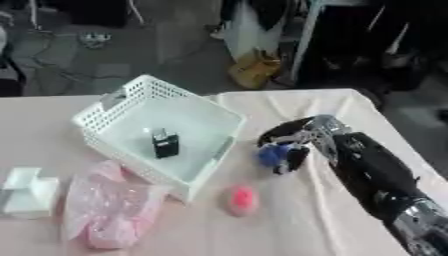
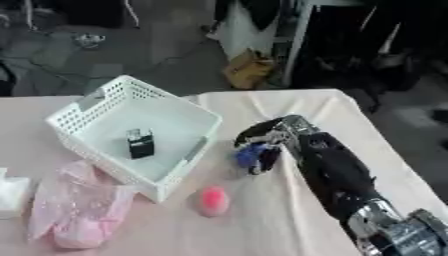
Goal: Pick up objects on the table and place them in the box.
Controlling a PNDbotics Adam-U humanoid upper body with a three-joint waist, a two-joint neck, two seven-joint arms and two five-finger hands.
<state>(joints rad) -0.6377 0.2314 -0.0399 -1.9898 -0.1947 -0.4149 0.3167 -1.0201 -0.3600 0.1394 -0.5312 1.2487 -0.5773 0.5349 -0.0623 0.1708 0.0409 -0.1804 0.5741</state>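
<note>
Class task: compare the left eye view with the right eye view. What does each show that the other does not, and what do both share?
Only the left eye view shows the whole white block at the table's left edge. Only the right eye view shows more of the arm's silver joint at bottom right. Both share the white basket holding a small black object, the pink bag, the pink ball and the right hand curled round a blue object.

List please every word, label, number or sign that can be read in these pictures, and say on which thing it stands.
None can be read.
Small black object in the white basket: any marking too blurred to read.
Pink bag: no print shows.
White packet: no print shows.
Pink round thing and the blue object in the right hand: no text shows.
</note>
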